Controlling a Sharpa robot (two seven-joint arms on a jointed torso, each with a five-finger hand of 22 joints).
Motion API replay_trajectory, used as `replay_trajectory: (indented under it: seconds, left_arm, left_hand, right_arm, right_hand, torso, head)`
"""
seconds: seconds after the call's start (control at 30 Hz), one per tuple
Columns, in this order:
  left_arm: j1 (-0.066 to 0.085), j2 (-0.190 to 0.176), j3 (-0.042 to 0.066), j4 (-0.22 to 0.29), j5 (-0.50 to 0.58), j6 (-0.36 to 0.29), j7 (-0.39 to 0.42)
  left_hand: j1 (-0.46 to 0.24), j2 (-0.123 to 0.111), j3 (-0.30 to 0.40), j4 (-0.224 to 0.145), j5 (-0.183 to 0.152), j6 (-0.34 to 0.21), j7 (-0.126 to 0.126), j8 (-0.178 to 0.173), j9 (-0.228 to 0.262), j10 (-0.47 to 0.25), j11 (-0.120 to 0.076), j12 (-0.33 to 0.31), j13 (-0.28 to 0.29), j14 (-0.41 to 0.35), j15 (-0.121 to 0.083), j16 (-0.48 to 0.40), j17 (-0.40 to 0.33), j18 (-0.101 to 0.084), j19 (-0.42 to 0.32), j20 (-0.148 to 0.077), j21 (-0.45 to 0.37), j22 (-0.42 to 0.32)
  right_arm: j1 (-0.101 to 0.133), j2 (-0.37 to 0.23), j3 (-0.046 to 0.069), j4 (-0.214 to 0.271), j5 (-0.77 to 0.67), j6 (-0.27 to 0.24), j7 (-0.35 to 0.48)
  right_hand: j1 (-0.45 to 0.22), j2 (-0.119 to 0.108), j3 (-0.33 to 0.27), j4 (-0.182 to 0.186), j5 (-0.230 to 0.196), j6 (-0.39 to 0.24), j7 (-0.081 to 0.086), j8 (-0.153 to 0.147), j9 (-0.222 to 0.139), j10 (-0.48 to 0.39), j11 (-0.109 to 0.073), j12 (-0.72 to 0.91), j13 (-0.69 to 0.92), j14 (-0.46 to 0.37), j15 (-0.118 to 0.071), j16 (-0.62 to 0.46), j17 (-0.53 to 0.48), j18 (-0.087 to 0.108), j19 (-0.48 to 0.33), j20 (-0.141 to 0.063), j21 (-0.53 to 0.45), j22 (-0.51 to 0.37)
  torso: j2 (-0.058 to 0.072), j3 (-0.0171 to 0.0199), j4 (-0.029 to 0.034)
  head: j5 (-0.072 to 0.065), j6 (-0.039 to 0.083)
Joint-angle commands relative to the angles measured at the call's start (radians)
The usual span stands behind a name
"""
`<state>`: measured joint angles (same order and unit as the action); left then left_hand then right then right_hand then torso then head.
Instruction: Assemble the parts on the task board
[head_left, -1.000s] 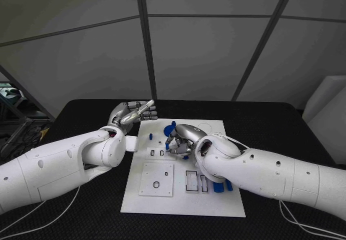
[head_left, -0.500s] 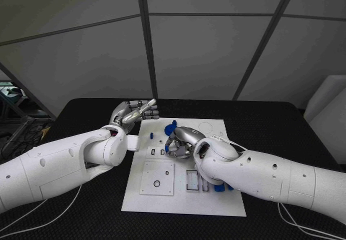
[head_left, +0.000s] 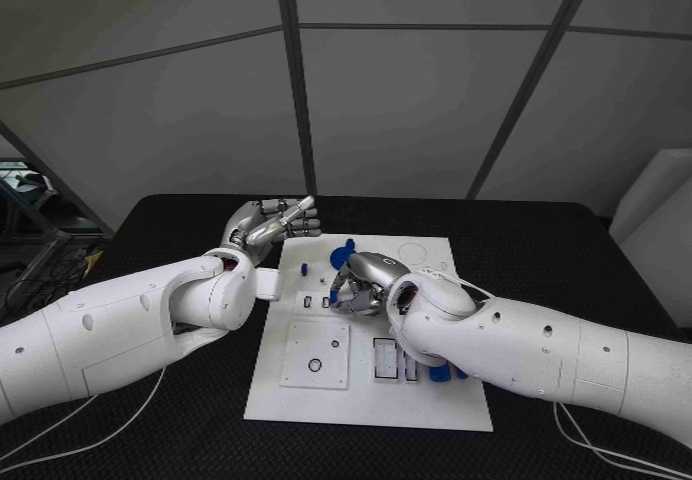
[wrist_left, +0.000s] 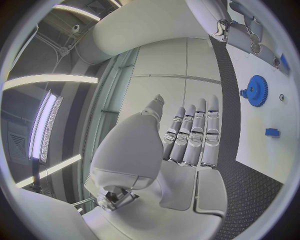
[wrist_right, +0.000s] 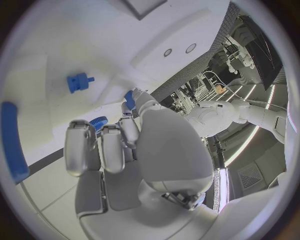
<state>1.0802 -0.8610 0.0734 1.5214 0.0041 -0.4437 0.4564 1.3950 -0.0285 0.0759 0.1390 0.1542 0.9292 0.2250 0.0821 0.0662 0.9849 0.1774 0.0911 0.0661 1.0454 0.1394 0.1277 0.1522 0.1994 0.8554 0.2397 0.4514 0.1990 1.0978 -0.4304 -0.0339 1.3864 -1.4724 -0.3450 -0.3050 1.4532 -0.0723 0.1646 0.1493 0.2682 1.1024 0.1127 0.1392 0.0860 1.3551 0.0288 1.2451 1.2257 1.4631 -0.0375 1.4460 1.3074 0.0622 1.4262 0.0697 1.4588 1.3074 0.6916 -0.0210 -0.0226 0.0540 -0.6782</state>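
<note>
- A robotics lab or test cell is showing here: pale grey wall panels (head_left: 188, 120) with dark seams are closing in the space behind a black table (head_left: 534, 250).
- Long strip lights (wrist_left: 47, 125) are glowing overhead, and equipment racks (wrist_right: 244, 47) are standing nearby.

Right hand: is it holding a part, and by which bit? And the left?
The right hand is curled over the task board; whether it grips a part cannot be told. The left hand holds nothing, its fingers straight.
</note>
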Motion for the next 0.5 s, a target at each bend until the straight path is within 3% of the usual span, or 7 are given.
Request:
replay_trajectory:
  seconds: [0.03, 0.5]
  left_arm:
    - [0.002, 0.001, 0.001, 0.002, -0.002, 0.012, 0.003]
    - [0.002, 0.001, 0.001, 0.0, -0.002, 0.012, 0.0]
  left_hand:
    - [-0.007, 0.002, -0.001, -0.004, -0.006, 0.003, 0.002, -0.006, 0.0, 0.004, 0.004, -0.003, -0.001, -0.006, -0.002, -0.005, 0.0, -0.022, -0.007, -0.002, -0.006, -0.001]
    - [-0.007, 0.004, 0.0, -0.005, -0.003, 0.003, 0.003, -0.006, 0.0, 0.004, 0.004, -0.004, 0.0, -0.006, -0.002, -0.004, 0.0, -0.021, -0.009, -0.001, -0.006, -0.001]
  right_arm:
    - [-0.002, -0.001, -0.002, -0.002, -0.013, 0.044, -0.003]
    - [-0.002, -0.006, -0.002, 0.003, -0.021, 0.059, -0.009]
  right_hand:
    - [-0.011, -0.004, -0.003, 0.005, -0.006, -0.004, 0.001, -0.001, 0.0, -0.015, 0.001, -0.011, -0.007, 0.064, -0.001, -0.001, 0.054, -0.014, -0.004, 0.003, -0.001, 0.07]
    - [-0.022, -0.016, -0.006, 0.006, -0.001, -0.017, 0.007, -0.007, -0.004, -0.023, 0.006, -0.019, -0.014, 0.063, 0.003, -0.003, 0.052, -0.013, -0.008, 0.007, -0.004, 0.067]
  torso:
    - [0.0, 0.0005, -0.0009]
    - [0.0, 0.0005, 0.0001]
  head:
    - [0.001, -0.001]
    - [0.007, -0.004]
